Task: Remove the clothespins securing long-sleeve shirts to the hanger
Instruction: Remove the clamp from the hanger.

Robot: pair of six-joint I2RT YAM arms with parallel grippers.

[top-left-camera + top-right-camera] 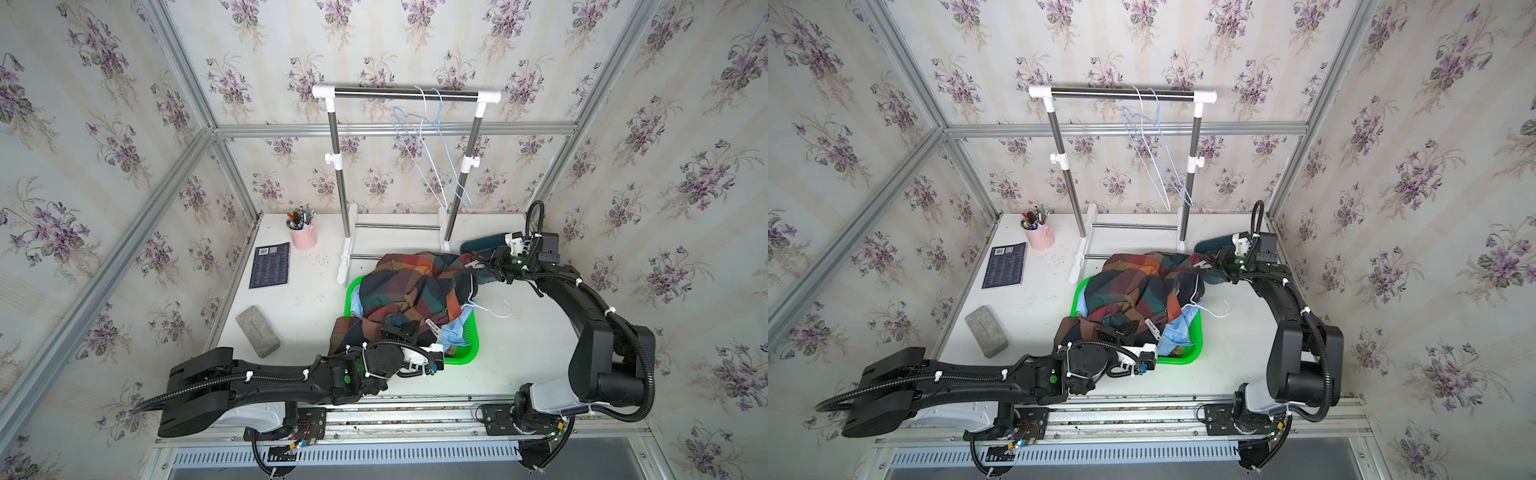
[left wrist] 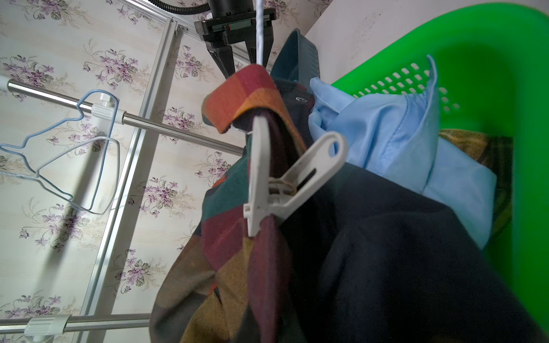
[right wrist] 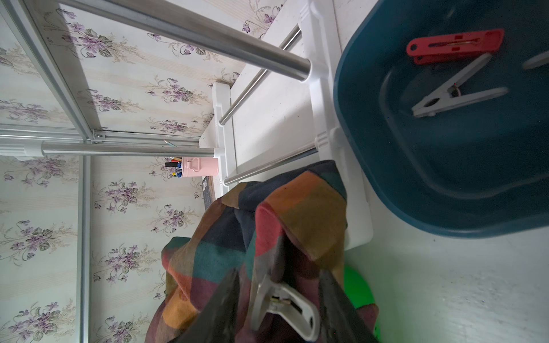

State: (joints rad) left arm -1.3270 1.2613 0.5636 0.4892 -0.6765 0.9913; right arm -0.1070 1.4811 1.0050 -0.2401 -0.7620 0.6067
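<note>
Nearest to the right wrist camera is a white-grey clothespin [image 3: 282,306], clipped on the far end of the dark plaid shirt [image 1: 411,286], which lies heaped over the green basket [image 1: 461,360]. The right gripper [image 1: 484,262] straddles the handles of this pin; its fingers stand on both sides with a small gap, so nothing is squeezed yet. The left gripper [image 1: 401,328] is clenched and, I judge, pinches a fold of the same shirt near the second white-grey clothespin [image 2: 285,184]. To do this step well, the right fingers should press the handle ends, not the spring, until the mouth of the pin opens fully. Then they should pull it straight off the cloth and the white wire hanger [image 2: 260,35], while the left side keeps the cloth steady. The dark blue tub [image 3: 416,178] just beside already has a red clothespin [image 3: 454,46] and a grey clothespin [image 3: 454,95]
</note>
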